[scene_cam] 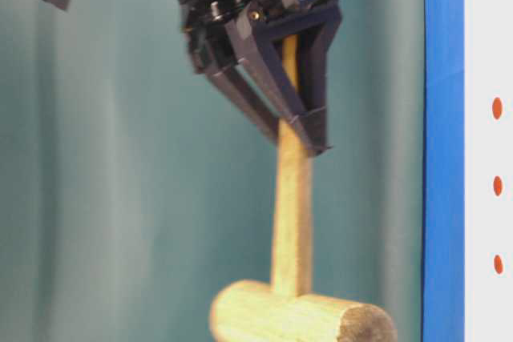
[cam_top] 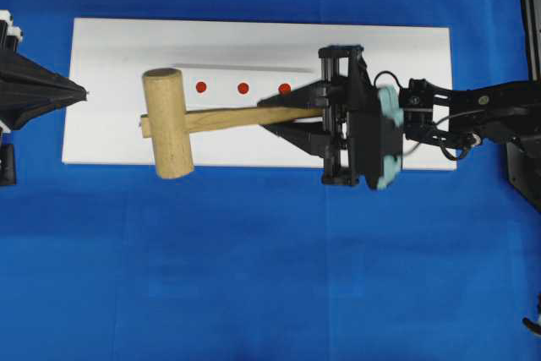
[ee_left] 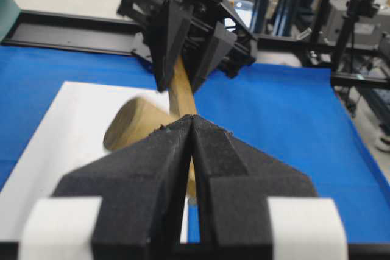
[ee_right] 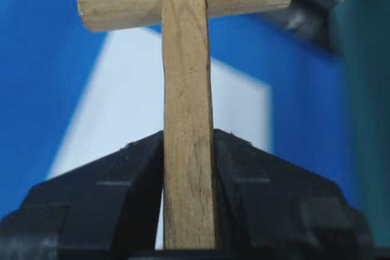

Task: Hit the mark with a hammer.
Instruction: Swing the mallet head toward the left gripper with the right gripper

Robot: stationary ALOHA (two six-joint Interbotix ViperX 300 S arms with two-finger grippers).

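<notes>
The mark [cam_top: 243, 88] is the middle one of three small red dots in a row on the white block [cam_top: 406, 57], and it lies bare, a little beyond the handle of the hammer [cam_top: 173, 123] as the overhead view has it. I hold that hammer in my right pincer [cam_top: 292, 113], whose black fingers [ee_right: 116, 187] are pinched on either side of the slim squared handle around its middle. The thick round head hangs out over the left part of the block, its axis crosswise to the handle, one end reaching toward the block's near edge. In the table-level view the hammer stands clear of the block's face, with open space between them. The wood is pale and grainy, the head smooth and cylindrical, the block flat and matte, and the tabletop [cam_top: 254, 276] is covered in blue cloth with wide open room on the near side. My right arm comes in from the right edge, wrist stretched over the block's right end. My left pincer [cam_top: 83, 90] is pressed together with nothing in it, its tip pointing at the block's left edge, apart from the hammer head. The two outer dots [cam_top: 201, 87] lie uncovered too.
</notes>
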